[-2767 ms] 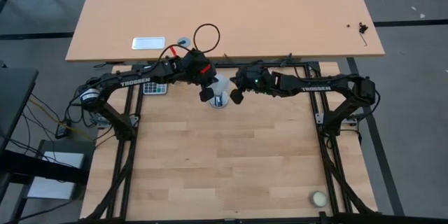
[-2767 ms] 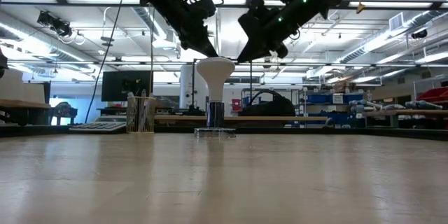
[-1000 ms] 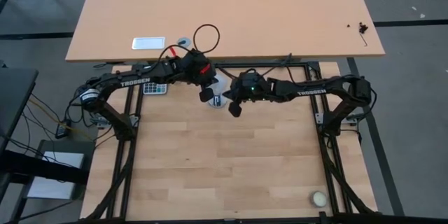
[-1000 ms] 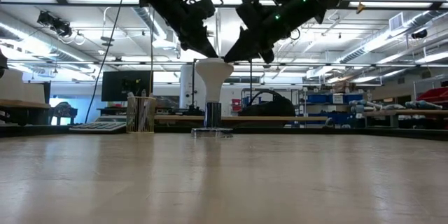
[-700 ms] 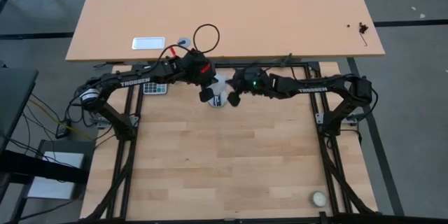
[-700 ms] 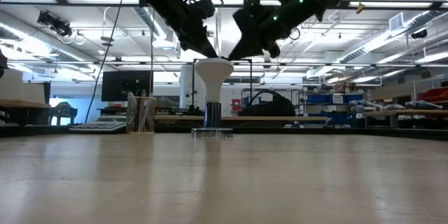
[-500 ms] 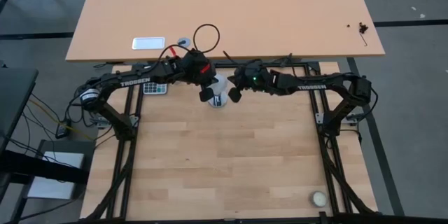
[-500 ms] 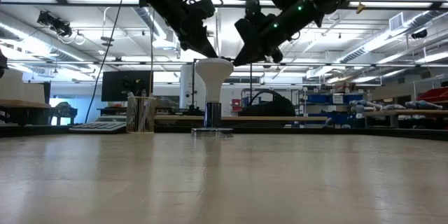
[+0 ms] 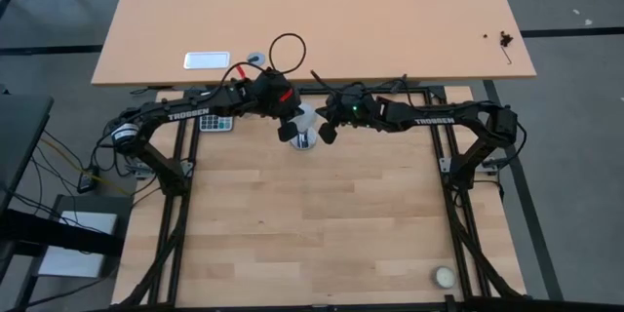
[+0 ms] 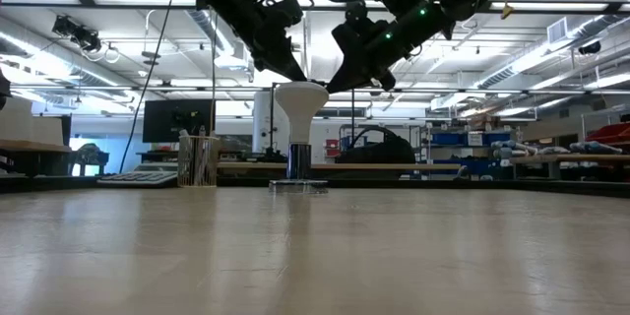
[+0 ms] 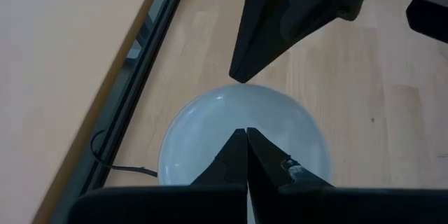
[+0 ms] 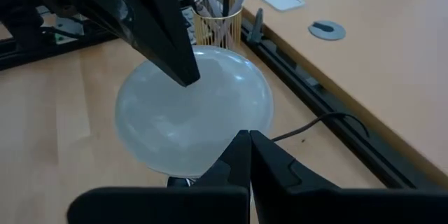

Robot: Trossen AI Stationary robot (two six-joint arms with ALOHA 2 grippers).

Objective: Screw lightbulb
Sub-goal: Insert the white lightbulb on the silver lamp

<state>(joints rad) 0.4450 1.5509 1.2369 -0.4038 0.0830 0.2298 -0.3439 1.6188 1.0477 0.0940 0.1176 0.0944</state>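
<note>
Near the table's far edge, the lightbulb stands upright with its grey base in a silver socket disc, its white globe on top. Left gripper and right gripper both have fingers pressed together, their tips at opposite sides of the globe's crown; neither pinches it. Turning it well probably needs light, even, centred contact so the bulb stays upright.
</note>
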